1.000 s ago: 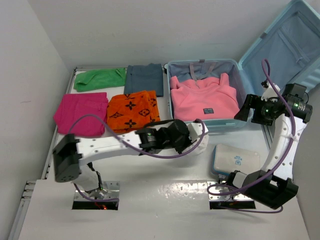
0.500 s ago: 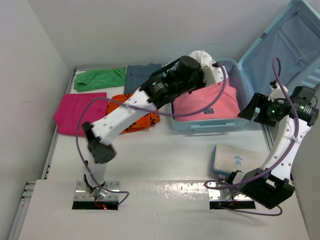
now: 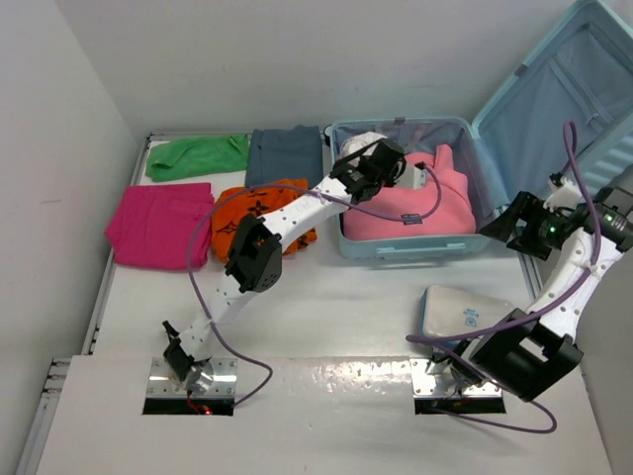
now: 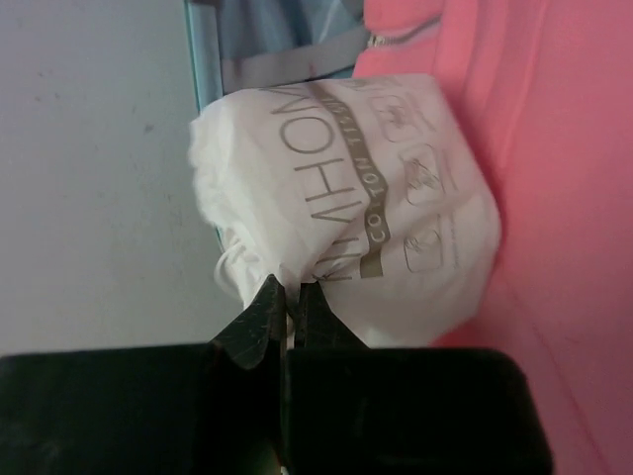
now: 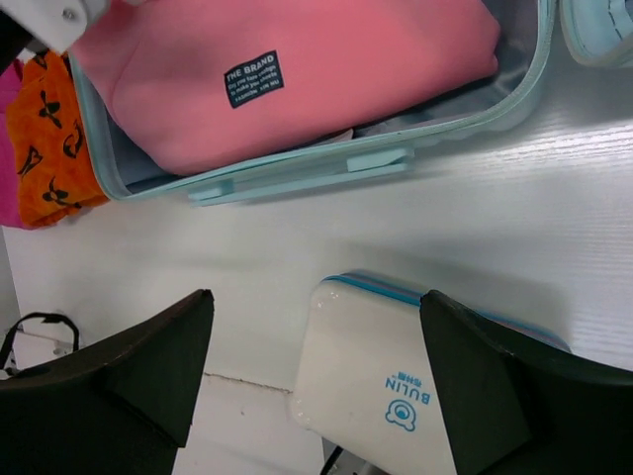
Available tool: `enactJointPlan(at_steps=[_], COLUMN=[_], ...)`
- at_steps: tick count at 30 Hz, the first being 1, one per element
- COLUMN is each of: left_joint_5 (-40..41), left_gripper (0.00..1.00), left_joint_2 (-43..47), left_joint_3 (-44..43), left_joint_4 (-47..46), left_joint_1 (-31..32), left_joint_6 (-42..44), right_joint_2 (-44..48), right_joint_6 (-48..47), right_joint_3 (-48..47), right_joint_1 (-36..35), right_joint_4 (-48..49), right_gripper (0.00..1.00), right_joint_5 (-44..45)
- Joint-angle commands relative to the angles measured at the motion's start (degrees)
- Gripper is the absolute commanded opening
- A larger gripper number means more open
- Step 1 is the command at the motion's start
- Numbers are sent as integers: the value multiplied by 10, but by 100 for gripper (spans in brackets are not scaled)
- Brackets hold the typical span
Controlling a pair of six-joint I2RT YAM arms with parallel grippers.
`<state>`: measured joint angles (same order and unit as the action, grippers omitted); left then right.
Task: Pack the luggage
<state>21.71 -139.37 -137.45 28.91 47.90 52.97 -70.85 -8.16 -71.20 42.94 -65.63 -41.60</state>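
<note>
As luggage [image 3: 415,248] gapes, pink sweatshirt [image 3: 396,220], white bag [image 4: 336,198] inside.

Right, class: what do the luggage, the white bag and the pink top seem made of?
Luggage: probably hard plastic, smooth moulded pale blue rim. White bag: thin, crinkly printed fabric or nonwoven, bunched where the left gripper pinches it. Pink top: likely soft knit, matte.

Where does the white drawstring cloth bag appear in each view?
Top external: white cloth bag upper centre, at the far-left corner of the pale blue hard-shell suitcase.
Left wrist: bag central, left tool pinching its neck.
Right wrist: not visible.
Shared landmark: folded pink sweater.
</note>
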Motion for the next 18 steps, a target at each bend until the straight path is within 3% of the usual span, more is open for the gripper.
enactJointPlan(at_steps=[1, 11, 15, 18], left_joint_5=[1, -40, -57, -76], left_gripper=[0, 0, 1, 44], left_joint_2=[-10, -113, -131, -124], left_joint_3=[-3, -8, 4, 24], left_joint_4=[-115, -218, -259, -283], left_joint_1=[-47, -88, -102, -102], left_joint_6=[76, 138, 121, 87], right_joint_2=[6, -49, -68, -83], right_joint_6=[-1, 42, 45, 42], right_joint_3=[16, 4, -3, -10], right_joint_1=[6, 7, 6, 4], right_joint_4=[36, 58, 60, 54], right_gripper=[83, 82, 82, 83], right_joint_5=[-5, 32, 35, 33])
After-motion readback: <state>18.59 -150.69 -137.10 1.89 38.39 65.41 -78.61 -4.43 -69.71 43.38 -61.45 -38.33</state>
